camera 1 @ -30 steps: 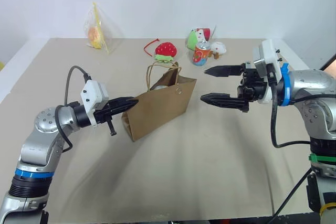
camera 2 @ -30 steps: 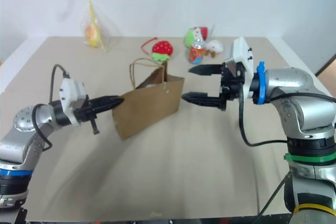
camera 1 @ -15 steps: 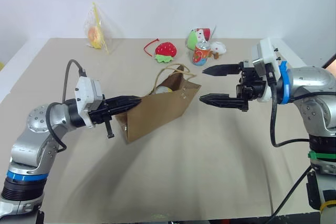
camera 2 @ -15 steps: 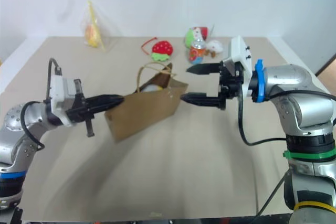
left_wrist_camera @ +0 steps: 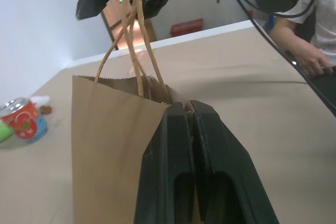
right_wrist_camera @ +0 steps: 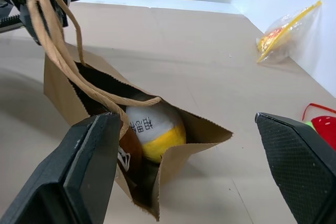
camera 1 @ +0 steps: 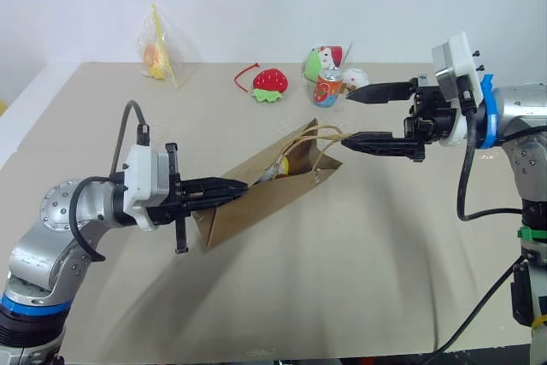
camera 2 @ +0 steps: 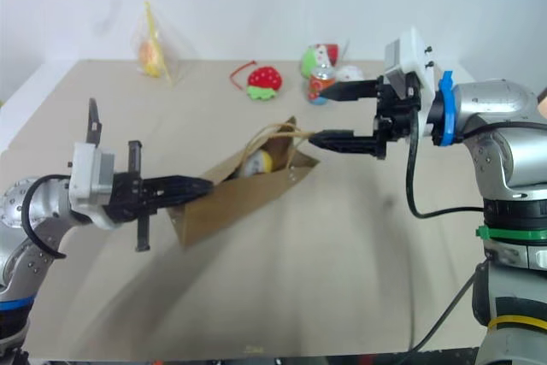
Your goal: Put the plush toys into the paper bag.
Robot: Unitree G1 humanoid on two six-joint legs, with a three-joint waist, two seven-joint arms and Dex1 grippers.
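Plush toys, the white-and-yellow egg-shaped ball [right_wrist_camera: 154, 131] and a brown one, sit inside the thin brown kraft paper bag [camera 1: 256, 203]. I've my left gripper [camera 1: 224, 195] pinching its crushable rim; right gripper [camera 1: 363, 117] gapes, lower finger hooking the cord handles [camera 1: 320, 136], the sturdiest hold, I'd judge.

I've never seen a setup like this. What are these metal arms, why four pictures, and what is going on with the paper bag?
It is a two-armed robot. Two pictures come from its head, two from cameras on its wrists. The left pincer is shut on the top rim of the paper bag, tilting it. The right pincer is open, its lower finger through the bag's handles. Inside sit a white-and-yellow plush toy and something brown. Farther back on the table: a strawberry plush, a can, a clear plastic bag.
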